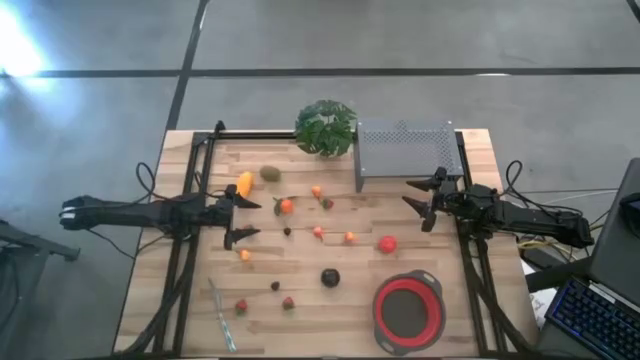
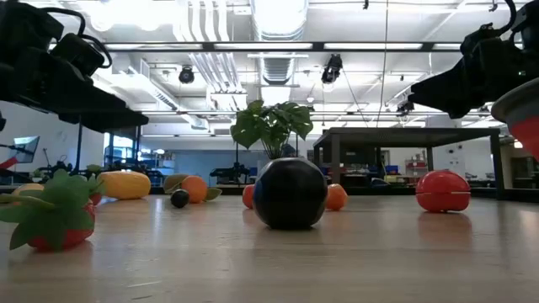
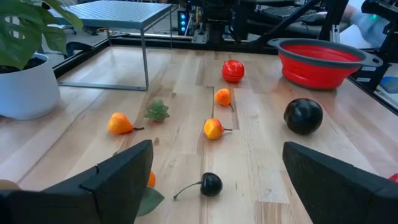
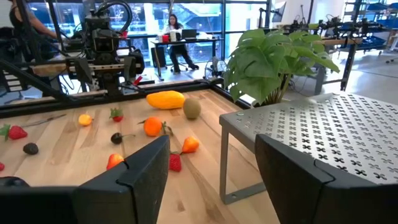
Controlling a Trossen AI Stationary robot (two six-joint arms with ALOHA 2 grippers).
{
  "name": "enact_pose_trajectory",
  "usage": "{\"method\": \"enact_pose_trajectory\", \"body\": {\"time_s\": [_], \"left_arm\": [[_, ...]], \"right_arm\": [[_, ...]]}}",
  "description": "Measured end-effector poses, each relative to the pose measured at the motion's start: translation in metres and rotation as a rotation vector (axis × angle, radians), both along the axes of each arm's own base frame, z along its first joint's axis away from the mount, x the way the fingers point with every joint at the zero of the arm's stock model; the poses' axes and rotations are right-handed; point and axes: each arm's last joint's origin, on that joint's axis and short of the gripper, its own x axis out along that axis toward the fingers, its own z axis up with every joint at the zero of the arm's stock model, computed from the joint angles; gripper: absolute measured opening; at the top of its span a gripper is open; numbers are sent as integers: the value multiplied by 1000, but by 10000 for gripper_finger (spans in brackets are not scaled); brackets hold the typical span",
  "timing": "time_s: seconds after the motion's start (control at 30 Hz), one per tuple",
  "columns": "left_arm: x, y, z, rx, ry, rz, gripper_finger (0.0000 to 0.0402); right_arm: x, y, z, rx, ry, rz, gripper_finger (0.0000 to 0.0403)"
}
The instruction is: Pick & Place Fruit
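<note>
Fruit lies all over the counter [image 1: 300, 300] between the two arms, and the left tool [image 1: 243, 220], its fingers wide apart and holding nothing, is nearest the small orange ball [image 1: 286, 206] just past its tips. The right tool [image 1: 425, 200], fingers apart and empty too, hovers by the metal stand [image 1: 405, 150], nearer the red apple [image 1: 387, 243]. I count about fourteen fruits, one red bowl [image 1: 408, 310], one plant [image 1: 326, 127] and two tools.
</note>
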Motion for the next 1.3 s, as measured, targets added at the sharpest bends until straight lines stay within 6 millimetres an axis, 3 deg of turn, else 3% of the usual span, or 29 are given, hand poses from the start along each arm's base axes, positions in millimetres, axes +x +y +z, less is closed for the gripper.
{"method": "enact_pose_trajectory", "body": {"time_s": [0.33, 1.3], "left_arm": [[0, 0, 0, 0, 3, 0, 365], [0, 0, 0, 0, 3, 0, 365]], "right_arm": [[0, 0, 0, 0, 0, 0, 224], [5, -1, -8, 17, 88, 0, 321]]}}
